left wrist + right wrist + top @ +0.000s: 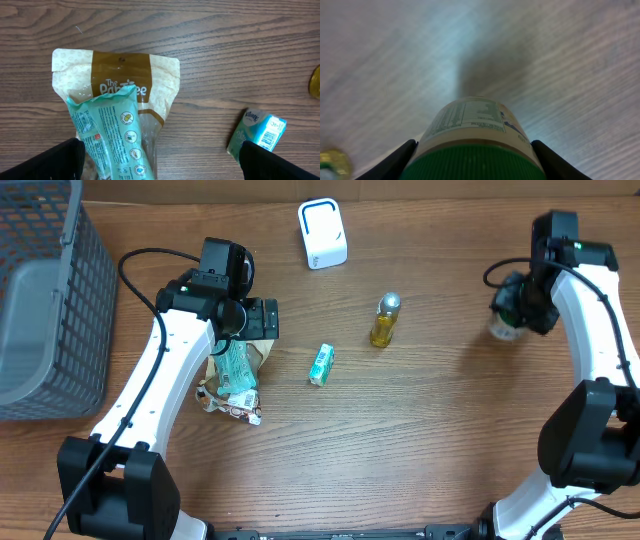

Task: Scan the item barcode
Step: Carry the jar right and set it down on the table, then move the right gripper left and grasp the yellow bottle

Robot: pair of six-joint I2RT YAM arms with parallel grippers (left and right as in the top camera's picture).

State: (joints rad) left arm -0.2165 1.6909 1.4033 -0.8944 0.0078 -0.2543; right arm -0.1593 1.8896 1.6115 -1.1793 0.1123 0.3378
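Right gripper (472,150) clenched on a white plastic jar with a green ribbed lid (470,117); one finger (395,160) on each side of the lid, both touching it; the printed label faces the wrist camera, text too blurred to read; the jar is held clear of the brown wooden table.

White rounded-rectangle scanner (322,233) sits well apart from this hand, across the table toward the other arm; small bottle of yellow liquid with a silver cap (385,320) sits between this hand and the left gripper (160,150).

Left gripper released, jaws wide, holding nothing; directly below it is a cream-and-brown paper pouch (117,75) with a teal plastic packet (107,135) lying on top; small teal tissue pack (257,131) just beside its right finger (280,162), apart from the pouch; grey wire basket (50,290) well off to its left.
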